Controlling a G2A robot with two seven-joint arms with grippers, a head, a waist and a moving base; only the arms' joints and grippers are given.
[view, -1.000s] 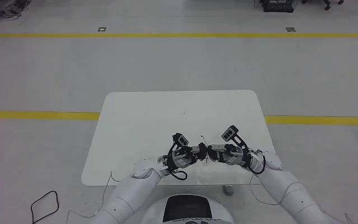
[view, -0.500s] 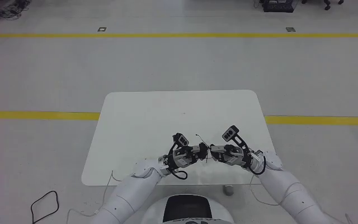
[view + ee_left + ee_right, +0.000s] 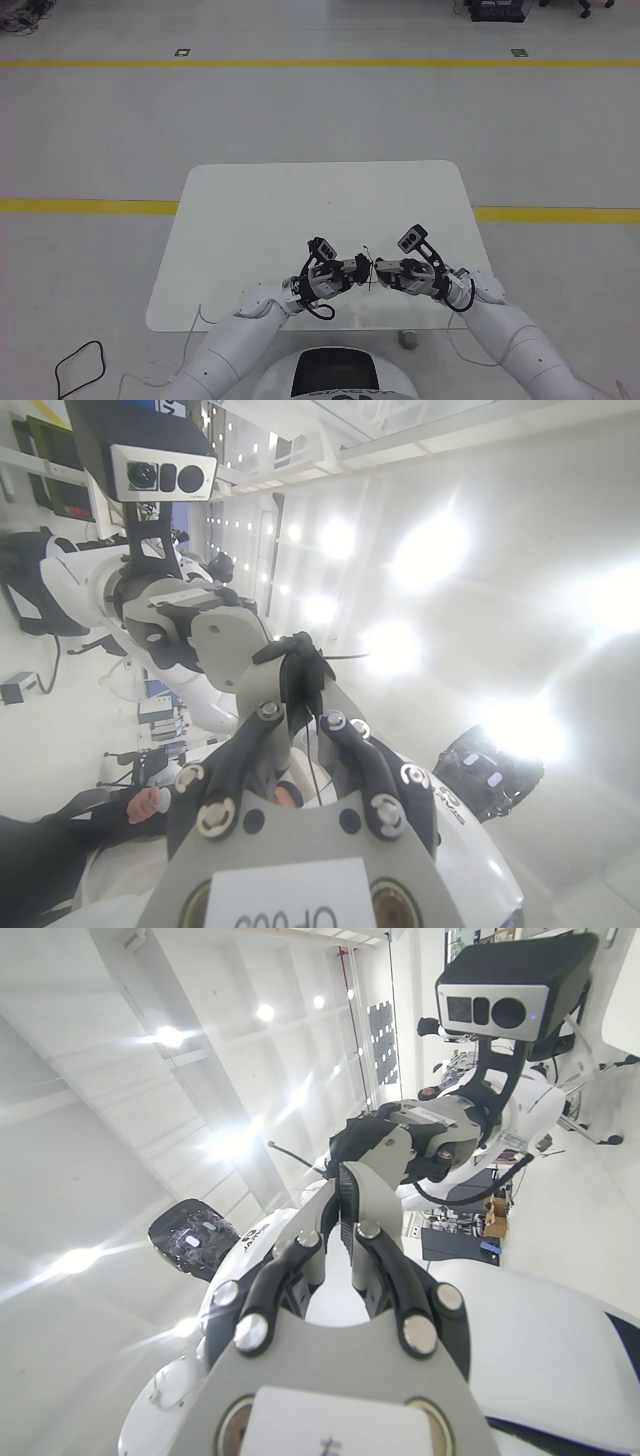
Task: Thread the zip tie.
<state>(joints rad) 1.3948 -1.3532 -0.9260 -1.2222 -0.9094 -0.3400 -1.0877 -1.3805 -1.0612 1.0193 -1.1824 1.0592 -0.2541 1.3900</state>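
Over the table's (image 3: 300, 200) near edge, a little right of its middle, the two arms meet tip to tip above the tabletop. The left pincer (image 3: 299, 680) is pressed together on the zip tie (image 3: 295, 1155). Its dark pads grip the black strap, and a thin length of the strap trails back between the fingers toward the wrist. The right pincer (image 3: 341, 1188) faces it from the table's right side, just beside it. Its ribbed pads are pressed flat together, pinching the same strap. The zip tie is held off the table between the two pincers. A short free end pokes out from them, rising toward the table's far side, and it ends in a small square head. Whether that end has passed through the head is too small to tell.

Past the pincers, the white tabletop runs on to its rounded far corners. On the floor off the table's near left corner lies a looped black cable (image 3: 75, 365). A yellow floor line (image 3: 90, 206) runs out from behind the table on both sides, and a second yellow line (image 3: 300, 63) crosses the floor well beyond the far edge.
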